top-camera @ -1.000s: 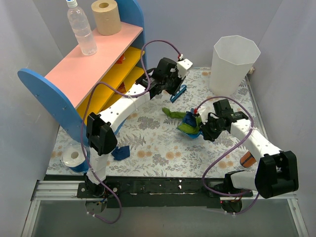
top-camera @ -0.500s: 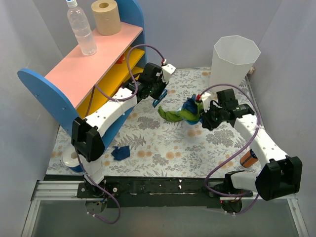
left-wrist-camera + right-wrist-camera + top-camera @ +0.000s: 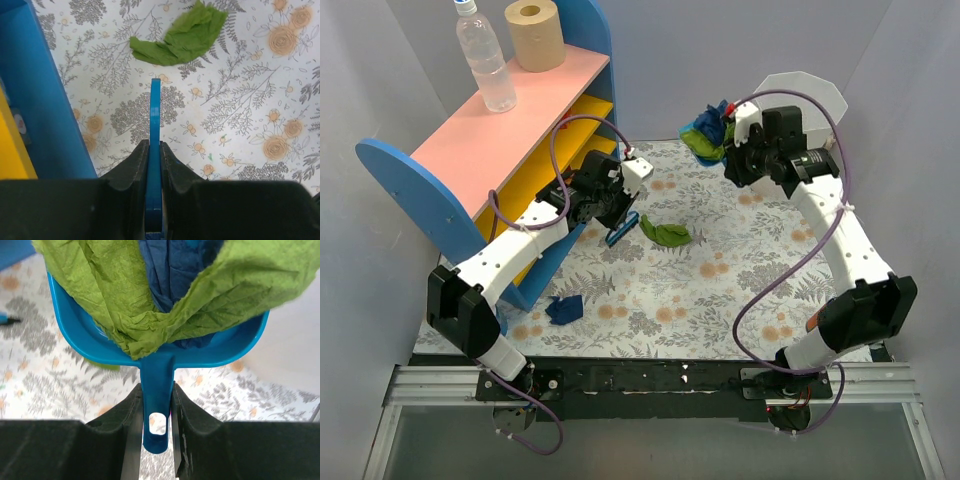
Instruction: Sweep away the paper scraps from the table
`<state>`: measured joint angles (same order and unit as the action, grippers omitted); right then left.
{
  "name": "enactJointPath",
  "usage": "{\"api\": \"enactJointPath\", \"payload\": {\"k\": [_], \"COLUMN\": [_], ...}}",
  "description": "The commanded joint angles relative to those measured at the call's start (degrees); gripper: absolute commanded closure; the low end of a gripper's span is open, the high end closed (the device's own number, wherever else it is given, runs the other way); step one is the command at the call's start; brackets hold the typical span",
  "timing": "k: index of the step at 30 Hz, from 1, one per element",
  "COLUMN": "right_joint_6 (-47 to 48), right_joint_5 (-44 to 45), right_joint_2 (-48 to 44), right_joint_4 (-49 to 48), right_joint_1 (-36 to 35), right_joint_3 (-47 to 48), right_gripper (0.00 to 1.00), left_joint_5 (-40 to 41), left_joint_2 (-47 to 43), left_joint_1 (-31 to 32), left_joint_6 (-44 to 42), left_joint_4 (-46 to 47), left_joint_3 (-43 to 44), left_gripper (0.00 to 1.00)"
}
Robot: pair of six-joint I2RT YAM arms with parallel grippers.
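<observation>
My right gripper [image 3: 738,150] is shut on the handle of the blue dustpan [image 3: 158,371], held high at the back beside the white bin [image 3: 802,88]. Green paper scraps [image 3: 120,300] and a navy one [image 3: 175,275] fill the pan [image 3: 705,135]. One green scrap [image 3: 667,234] lies on the table [image 3: 650,300], just ahead of the small blue brush [image 3: 155,115]. My left gripper [image 3: 617,212] is shut on that brush [image 3: 623,229], well above the cloth by the shelf. The same green scrap [image 3: 180,35] shows in the left wrist view. A navy scrap [image 3: 563,308] lies near the front left.
The pink-and-yellow shelf [image 3: 510,120] with blue ends [image 3: 35,100] stands on the left, carrying a water bottle [image 3: 485,55] and a paper roll [image 3: 533,35]. A tape roll [image 3: 470,320] sits at the front left corner, and an orange object [image 3: 817,322] is at the front right.
The right arm has lifted the loaded dustpan from mid-table up to the white bin. One green scrap stayed on the cloth. The left arm has drawn back toward the shelf with the brush.
</observation>
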<state>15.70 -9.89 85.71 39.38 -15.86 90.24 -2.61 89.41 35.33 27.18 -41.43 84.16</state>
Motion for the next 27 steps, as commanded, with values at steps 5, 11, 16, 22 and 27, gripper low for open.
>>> {"api": "enactJointPath", "payload": {"k": [5, 11, 16, 22, 27], "right_joint_6": [-4.63, -7.00, -7.71, -7.53, -7.79], "right_joint_5": [8.92, 12.70, 13.23, 15.68, 17.89], "right_joint_2": [8.50, 12.72, 14.48, 14.57, 14.75], "right_joint_4": [-5.00, -6.50, -7.38, -9.23, -10.37], "right_joint_1": [2.05, 6.10, 9.35, 13.12, 16.81], "right_joint_3": [16.98, 25.24, 29.20, 31.14, 31.32], "right_gripper": [0.99, 0.99, 0.99, 0.99, 0.99], "left_joint_5": [-10.65, -13.82, -15.58, -18.30, -19.10], "left_joint_2": [-1.43, -0.99, -0.20, 1.29, 1.91], "left_joint_1": [-0.61, -0.61, -0.61, -0.61, -0.61], "left_joint_6": [-1.87, -1.95, -1.95, -1.60, -1.25], "left_joint_4": [-3.83, -4.62, -5.41, -6.03, -6.21], "left_joint_3": [-0.05, -1.01, -1.37, -0.58, -0.22], "left_gripper": [1.00, 1.00, 1.00, 1.00, 1.00]}}
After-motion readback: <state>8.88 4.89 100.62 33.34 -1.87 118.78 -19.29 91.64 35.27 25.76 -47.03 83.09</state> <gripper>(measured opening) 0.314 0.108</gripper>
